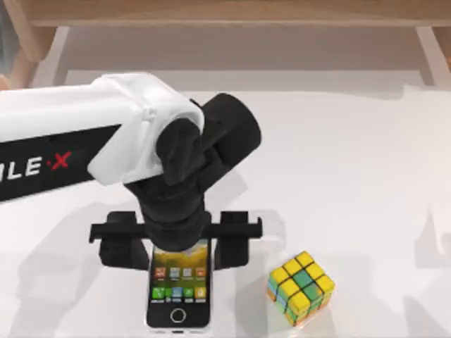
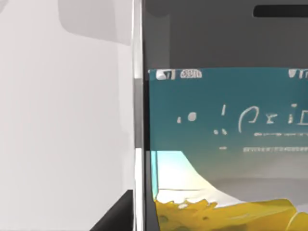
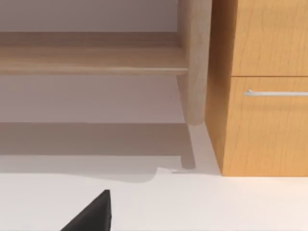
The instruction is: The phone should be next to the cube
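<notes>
One phone [image 1: 179,290] lies on the white table [image 1: 366,183], and one cube [image 1: 301,287] sits near it, to the phone's right. One arm reaches over the phone. Past the table stands one wooden cabinet [image 3: 264,86] with one metal handle [image 3: 275,93].

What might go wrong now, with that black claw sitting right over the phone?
1. The left claw straddles only the top end of the white-edged smartphone with its lit screen, its fingers wide apart. A grip that far off-centre may let the phone tilt or slip.
2. The small yellow-tiled puzzle cube sits close on the phone's right with a gap between. Sliding the phone over carelessly could knock the cube away.
3. The phone lies near the white table's front edge, so a slip could drop it off.
</notes>
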